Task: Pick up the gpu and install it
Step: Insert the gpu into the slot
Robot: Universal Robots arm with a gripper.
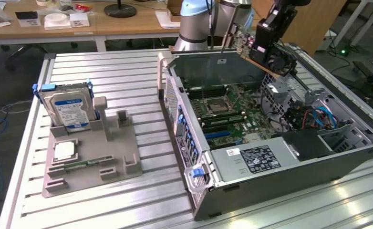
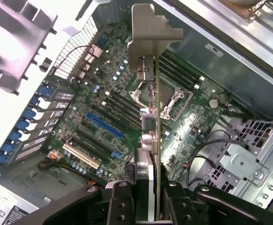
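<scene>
The gpu [image 1: 270, 51] is a black card with a round fan and a silver end bracket. It hangs tilted in the air over the far right corner of the open computer case [image 1: 193, 157]. My gripper [image 1: 274, 20] is shut on its middle. In the wrist view the gpu [image 2: 156, 117] appears edge-on, with its silver bracket [image 2: 153, 33] at the far end. My gripper [image 2: 148, 206] clamps it between both fingers [image 2: 121, 202]. Below it lies the green motherboard [image 2: 103, 101] with a blue slot [image 2: 104, 125]. The card is well above the board and touches nothing.
On the table at the exterior view's left, a grey fixture tray [image 1: 110, 157] holds a blue-labelled hard drive [image 1: 70, 109] and a green memory stick [image 1: 79, 165]. The arm's base [image 1: 196, 24] stands behind the case. A power supply [image 1: 255, 160] and cables [image 1: 320, 117] sit inside the case.
</scene>
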